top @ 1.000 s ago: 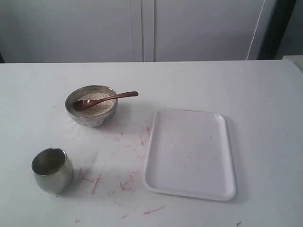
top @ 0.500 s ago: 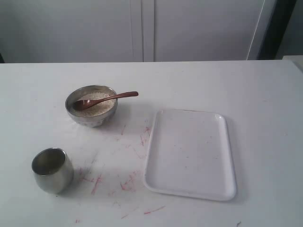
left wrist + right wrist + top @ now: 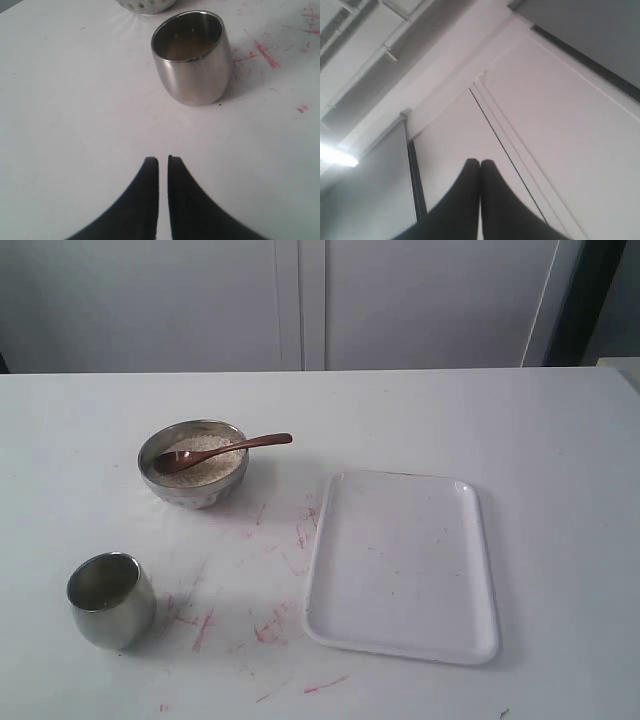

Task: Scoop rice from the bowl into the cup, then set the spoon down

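Observation:
The steel bowl (image 3: 193,476) stands at the table's left centre, filled with off-white rice (image 3: 205,462). The dark wooden spoon (image 3: 222,450) rests with its oval end in the rice and its handle over the rim, pointing right. The small steel cup (image 3: 110,599) stands upright near the front left; it also fills the left wrist view (image 3: 192,57), with a sliver of the bowl (image 3: 145,5) behind it. My left gripper (image 3: 163,160) hangs slightly open over bare table short of the cup, holding nothing. My right gripper (image 3: 480,162) is shut, aimed at walls and ceiling. Neither arm shows in the exterior view.
A white rectangular tray (image 3: 400,565) lies right of the bowl and cup, nothing on it. Red marks (image 3: 270,625) stain the table between cup and tray. White cabinet doors (image 3: 300,300) stand behind the table's far edge.

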